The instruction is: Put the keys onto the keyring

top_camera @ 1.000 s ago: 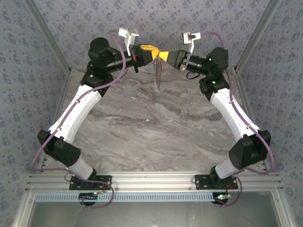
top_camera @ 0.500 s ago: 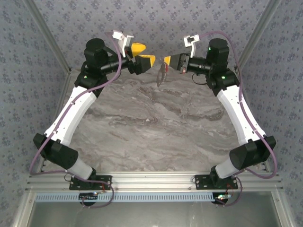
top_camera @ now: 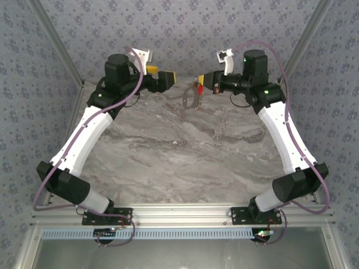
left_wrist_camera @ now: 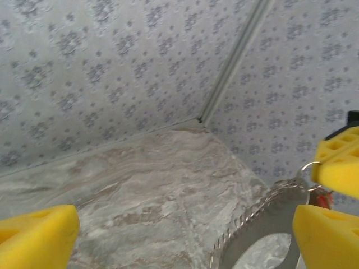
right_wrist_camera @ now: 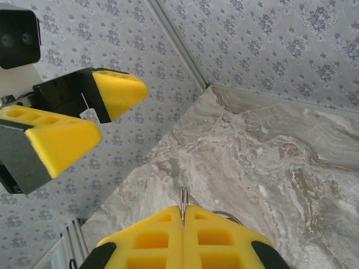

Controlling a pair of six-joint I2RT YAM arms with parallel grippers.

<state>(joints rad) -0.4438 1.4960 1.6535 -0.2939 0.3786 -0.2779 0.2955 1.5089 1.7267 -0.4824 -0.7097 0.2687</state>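
Here, the right gripper (top_camera: 198,83) is seen pressed together at the far edge of the table (top_camera: 179,162). Its yellow pads (right_wrist_camera: 151,241) are clamped on the keyring (top_camera: 189,99), whose thin wire is caught in the seam between them. The grey loop is hung below the pinched pads. From the overhead view it cannot be told whether its lower end touches the marble or is held just clear of it.

The red key (top_camera: 200,89) is found right beside the right gripper's tips, at the top of the loop. It appears to be attached there, though it is too small for the join to be made out.

The left gripper (top_camera: 161,74) is held wide apart, with nothing gripped between its pads. It is placed just to the left of the keyring and pointed toward it. From the left wrist, the loop is seen as a beaded metal band, close by one of that gripper's own pads and leading up to the other arm's shut pads. Both grippers are raised near the patterned back wall (top_camera: 185,28).
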